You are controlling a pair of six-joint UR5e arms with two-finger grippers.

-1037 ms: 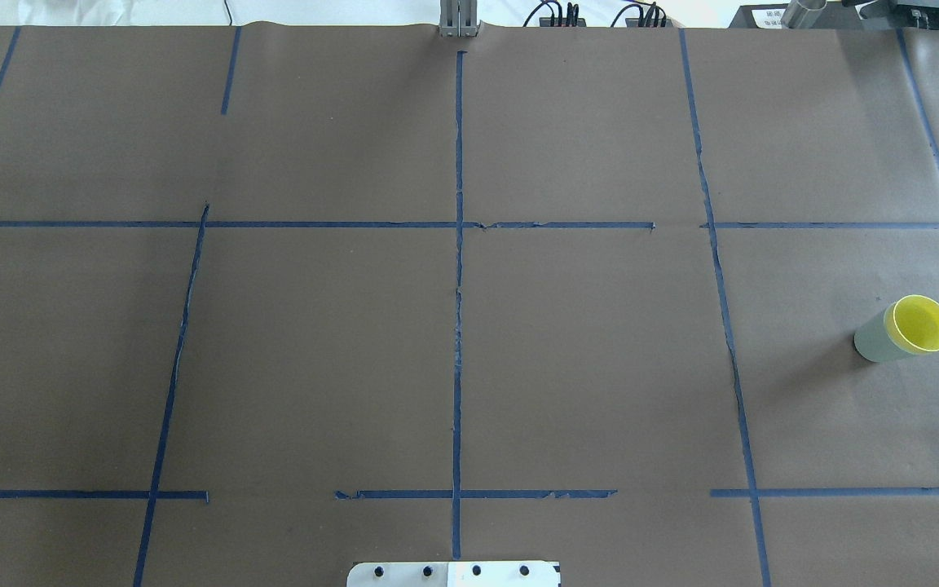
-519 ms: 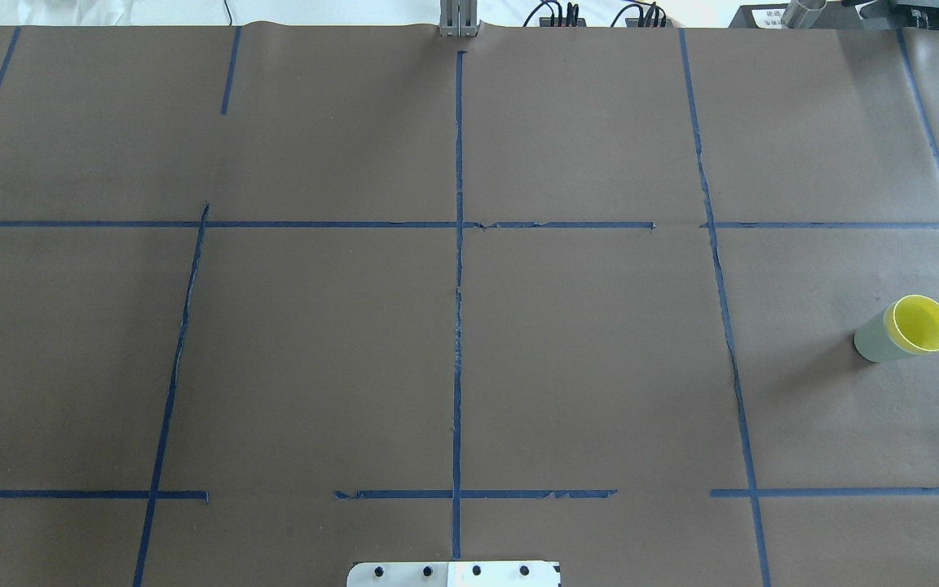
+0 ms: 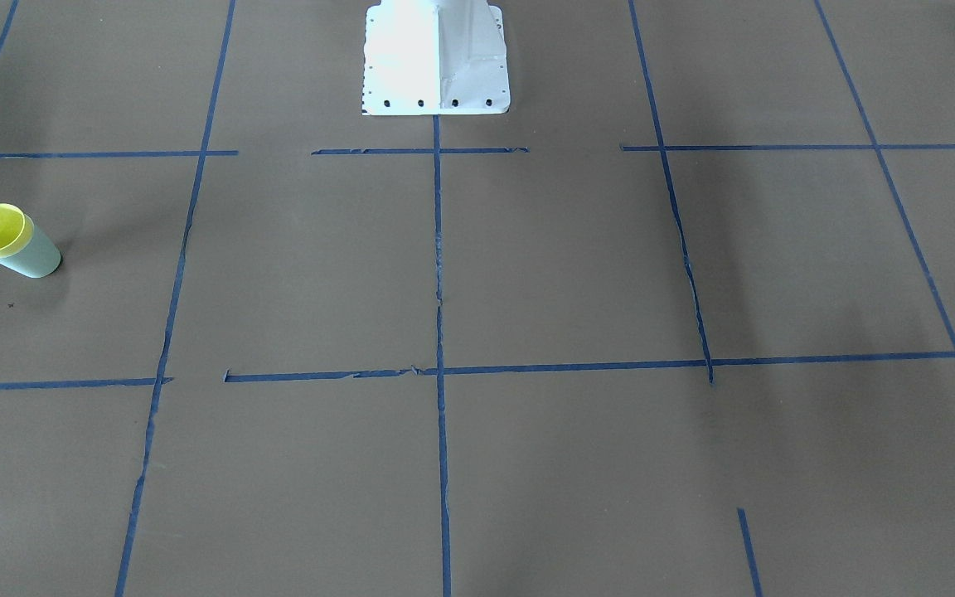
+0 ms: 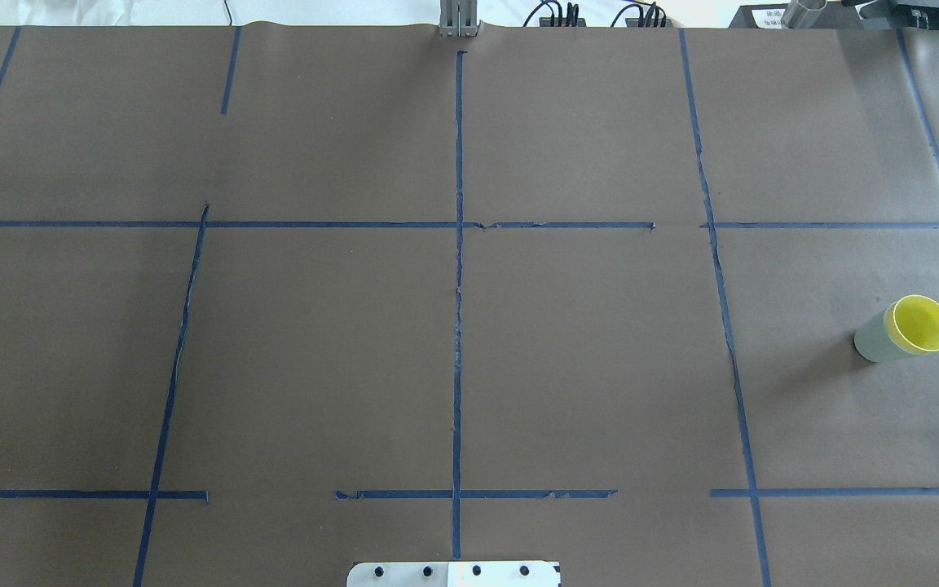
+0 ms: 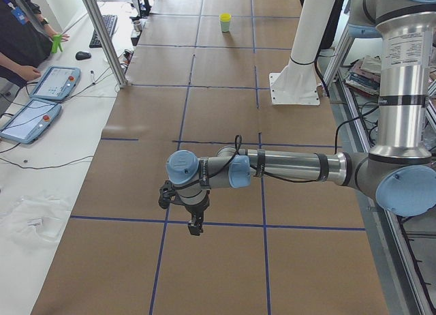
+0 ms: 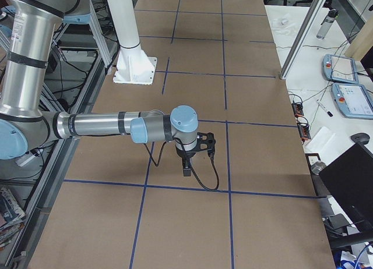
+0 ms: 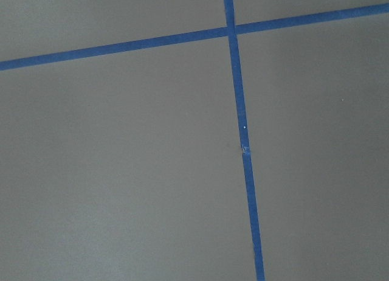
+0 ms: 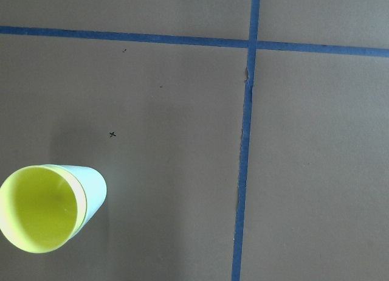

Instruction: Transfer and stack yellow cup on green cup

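We note the yellow cup (image 4: 923, 326) seated inside the green cup (image 4: 871, 342), with only its rim and inside showing. The pair stands upright on the brown table (image 4: 584, 350), far on the robot's right, inside a square of blue tape lines (image 4: 458, 326). Nothing touches it. The left gripper (image 5: 195, 225) hangs fingers-down over the table's opposite end, well apart from the cups. The right gripper (image 6: 185, 169) also points down above the table; its wrist view shows the cups below, off to one side. For both grippers we cannot tell whether the fingers are apart or together.
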